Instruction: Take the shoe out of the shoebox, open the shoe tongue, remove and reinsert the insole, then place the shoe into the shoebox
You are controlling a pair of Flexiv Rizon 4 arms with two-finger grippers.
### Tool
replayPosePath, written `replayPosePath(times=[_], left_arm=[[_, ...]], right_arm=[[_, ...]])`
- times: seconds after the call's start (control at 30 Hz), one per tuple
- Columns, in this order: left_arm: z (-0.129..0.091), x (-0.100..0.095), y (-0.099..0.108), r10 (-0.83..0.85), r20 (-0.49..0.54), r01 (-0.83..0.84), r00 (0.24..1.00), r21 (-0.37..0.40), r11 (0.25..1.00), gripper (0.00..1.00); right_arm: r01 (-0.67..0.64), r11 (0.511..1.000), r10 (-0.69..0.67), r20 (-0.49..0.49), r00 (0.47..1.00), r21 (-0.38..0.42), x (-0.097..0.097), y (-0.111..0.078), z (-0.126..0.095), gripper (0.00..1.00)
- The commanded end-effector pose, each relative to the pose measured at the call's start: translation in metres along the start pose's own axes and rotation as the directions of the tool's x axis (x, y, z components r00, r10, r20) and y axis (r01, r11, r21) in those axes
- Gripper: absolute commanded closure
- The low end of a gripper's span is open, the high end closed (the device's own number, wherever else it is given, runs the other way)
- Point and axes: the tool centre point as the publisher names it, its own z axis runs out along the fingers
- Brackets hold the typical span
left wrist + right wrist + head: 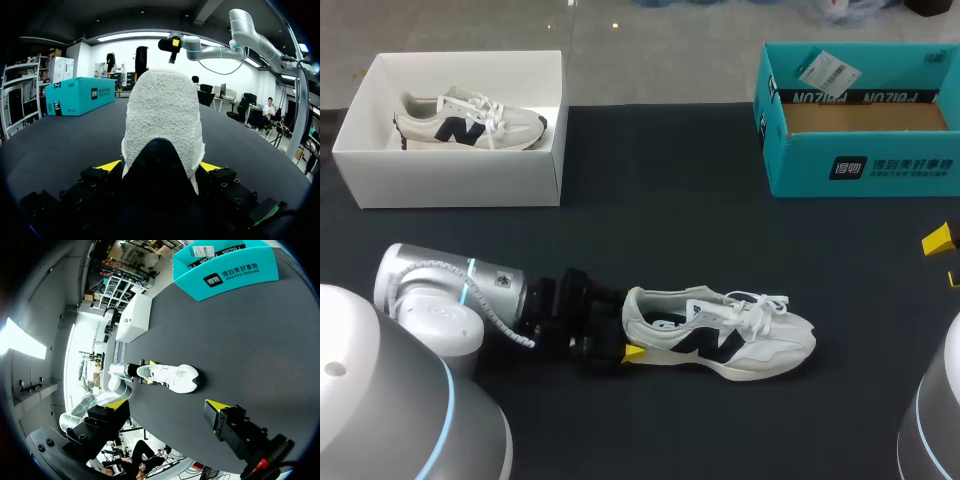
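A white sneaker with a dark logo (720, 335) lies on its sole on the black table (650, 210), toe to the right. My left gripper (628, 322) is at its heel, open, one finger on each side. In the left wrist view the fuzzy white heel (162, 115) fills the space between the yellow fingertips (110, 165); I cannot see contact on both sides. My right gripper (948, 260) hovers at the table's right edge, open and holding nothing. The right wrist view looks down past its gripper (167, 407) at the sneaker (170, 377).
A white shoebox (450, 180) at the back left holds a second matching sneaker (470, 122). An open teal shoebox (860, 165) with a tag inside stands at the back right. Bare black table lies between the boxes and the sneaker.
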Motion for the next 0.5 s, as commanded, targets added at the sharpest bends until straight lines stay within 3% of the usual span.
replayPosePath(times=[0.03,0.27,0.5], left_arm=[[0.004,0.0,0.003,0.002,-0.002,-0.002,1.0,0.003,1.0,1.0],[-0.01,0.003,-0.003,0.021,0.03,-0.021,0.999,0.005,1.0,1.0],[-0.019,0.005,0.004,-0.008,0.028,0.008,1.0,-0.005,1.0,1.0]], right_arm=[[0.0,1.0,0.0,0.002,1.0,-0.002,0.0,-0.002,0.0,0.0],[0.0,1.0,0.0,0.002,1.0,-0.002,0.0,-0.002,0.0,0.0],[0.0,1.0,0.0,0.002,1.0,-0.002,0.0,-0.002,0.0,0.0]])
